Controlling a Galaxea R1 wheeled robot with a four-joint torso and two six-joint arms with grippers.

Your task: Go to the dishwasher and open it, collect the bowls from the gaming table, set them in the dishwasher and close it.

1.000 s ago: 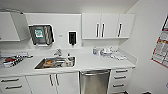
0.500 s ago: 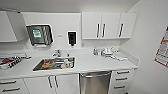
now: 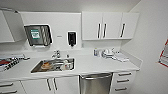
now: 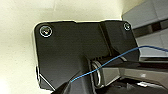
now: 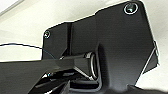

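Head view: dishwasher [image 3: 95,83] shut, steel front under the white table [image 3: 100,65], right of the sink [image 3: 53,65], drawers [image 3: 124,81] beside it. Finger state on both arms: cannot tell.

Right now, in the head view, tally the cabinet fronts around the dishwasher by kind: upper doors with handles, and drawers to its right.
Upper doors with handles: 3
Drawers right of the dishwasher: 3, first at
Total: 6
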